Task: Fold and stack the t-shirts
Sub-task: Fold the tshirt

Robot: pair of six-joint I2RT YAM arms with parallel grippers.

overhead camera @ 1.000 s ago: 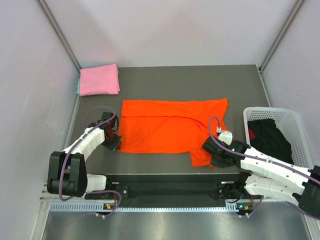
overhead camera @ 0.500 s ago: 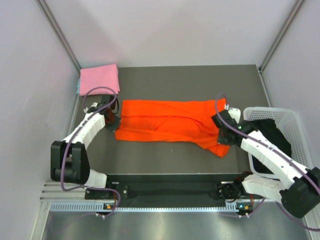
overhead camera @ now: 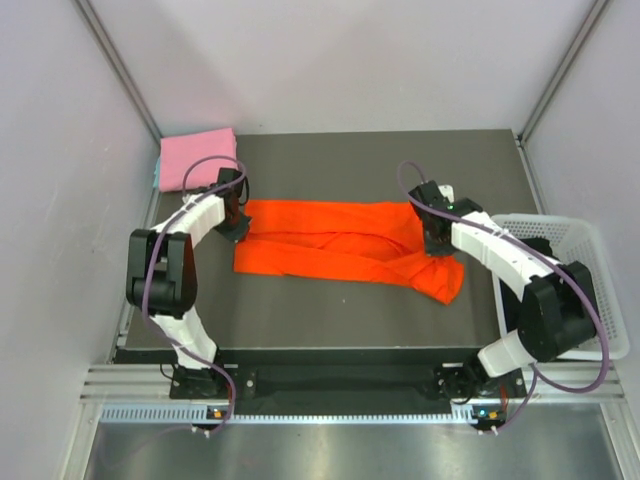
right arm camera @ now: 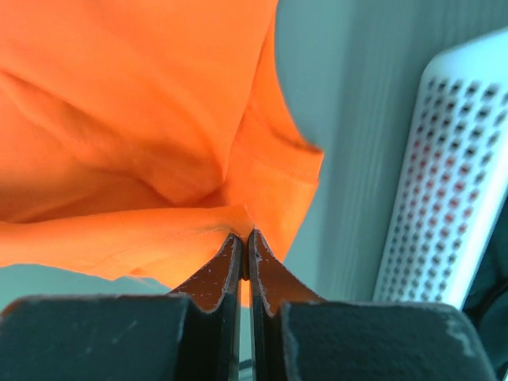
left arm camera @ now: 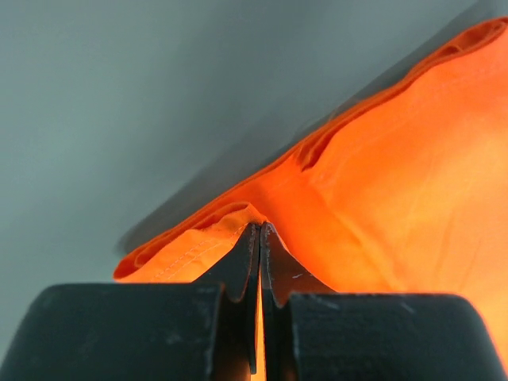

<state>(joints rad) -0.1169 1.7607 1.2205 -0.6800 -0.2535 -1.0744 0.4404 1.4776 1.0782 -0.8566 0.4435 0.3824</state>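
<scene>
Our left pincer (overhead camera: 236,222) and right pincer (overhead camera: 433,243) each clamp an edge of the orange t-shirt (overhead camera: 340,255) at mid table (overhead camera: 350,320). The pink t-shirt (overhead camera: 197,158) lies folded at 10 o'clock. We should carry both ends evenly toward 12 o'clock, cloth taut.

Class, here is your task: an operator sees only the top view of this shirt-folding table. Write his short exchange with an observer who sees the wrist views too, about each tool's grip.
Operator: Has the left tool caught the orange shirt?
Observer: Yes. The left wrist view shows it shut, a folded hem pinched at its tips.
Operator: And the right tool?
Observer: Shut too; the right wrist view shows a hem nipped between its tips, cloth bunched beyond.
</scene>
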